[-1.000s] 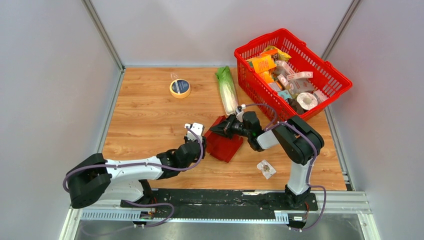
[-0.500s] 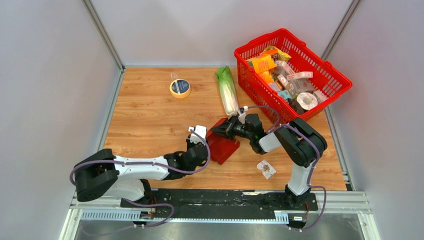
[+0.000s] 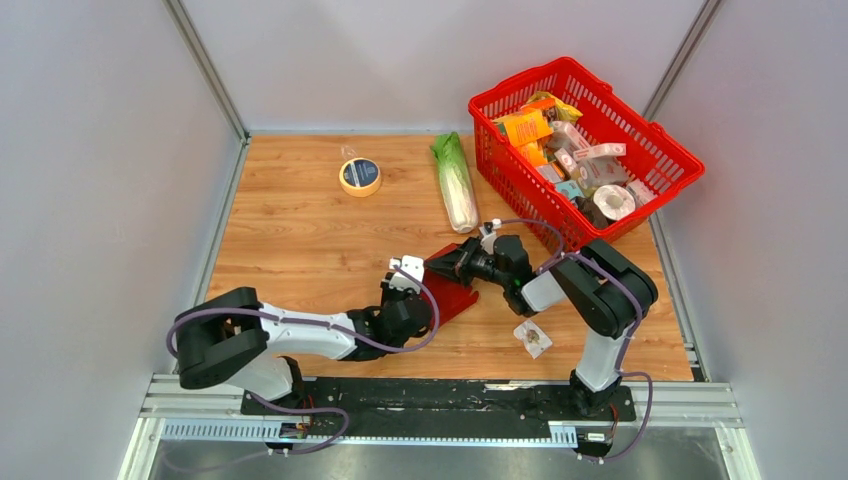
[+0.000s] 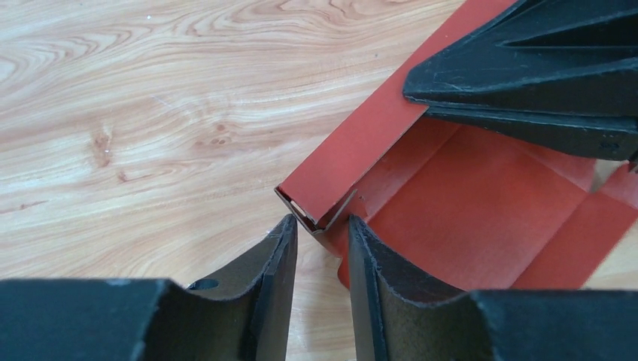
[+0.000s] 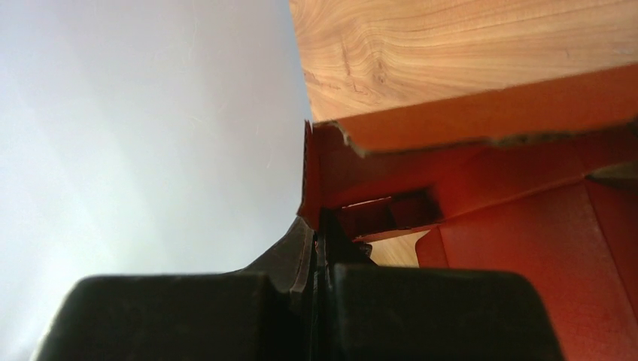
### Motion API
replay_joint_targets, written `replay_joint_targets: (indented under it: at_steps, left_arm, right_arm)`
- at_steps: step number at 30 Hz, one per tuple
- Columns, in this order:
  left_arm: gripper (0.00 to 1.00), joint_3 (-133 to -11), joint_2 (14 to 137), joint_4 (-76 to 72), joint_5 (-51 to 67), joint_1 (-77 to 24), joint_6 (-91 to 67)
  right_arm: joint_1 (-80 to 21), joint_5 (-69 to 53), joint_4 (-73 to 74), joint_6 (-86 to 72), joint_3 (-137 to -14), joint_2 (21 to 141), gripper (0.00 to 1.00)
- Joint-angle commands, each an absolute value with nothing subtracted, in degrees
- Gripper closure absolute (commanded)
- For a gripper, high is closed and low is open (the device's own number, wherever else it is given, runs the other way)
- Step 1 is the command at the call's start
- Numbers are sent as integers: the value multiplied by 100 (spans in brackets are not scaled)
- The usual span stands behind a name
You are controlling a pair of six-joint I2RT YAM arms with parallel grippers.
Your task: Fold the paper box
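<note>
The paper box point(image 3: 455, 293), dark red and partly folded, lies on the wooden table in the top view. My right gripper point(image 3: 441, 268) is shut on its far raised wall. In the right wrist view the jaws point(image 5: 314, 226) pinch the red wall edge, with the box floor point(image 5: 527, 241) to the right. My left gripper point(image 3: 414, 291) sits at the box's left corner, open. In the left wrist view its fingertips point(image 4: 322, 226) straddle the folded corner of the box point(image 4: 481, 218) with a narrow gap on each side. The right gripper's black fingers point(image 4: 527, 75) show at the upper right.
A red mesh basket point(image 3: 520, 80) full of packaged goods stands at the back right. A napa cabbage point(image 3: 455, 185) lies beside it, and a yellow tape roll point(image 3: 360, 176) sits at the back left. A small wrapped packet point(image 3: 532, 338) lies near the right arm's base.
My left arm has swung right and reached the box's corner. The box sheet has drawn in and looks narrower. The right gripper has kept its hold and shifted slightly right.
</note>
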State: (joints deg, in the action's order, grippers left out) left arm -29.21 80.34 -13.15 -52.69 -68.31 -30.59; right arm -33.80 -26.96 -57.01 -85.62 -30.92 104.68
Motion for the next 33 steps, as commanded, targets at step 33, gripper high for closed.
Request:
replay_joint_targets:
  at_steps: [33]
  left_arm:
    - [100,-5238,10037,2338,-7040,-6777,-6232]
  right_arm:
    - [-3814,-1934,-5678,-9202,-2399,9774,100]
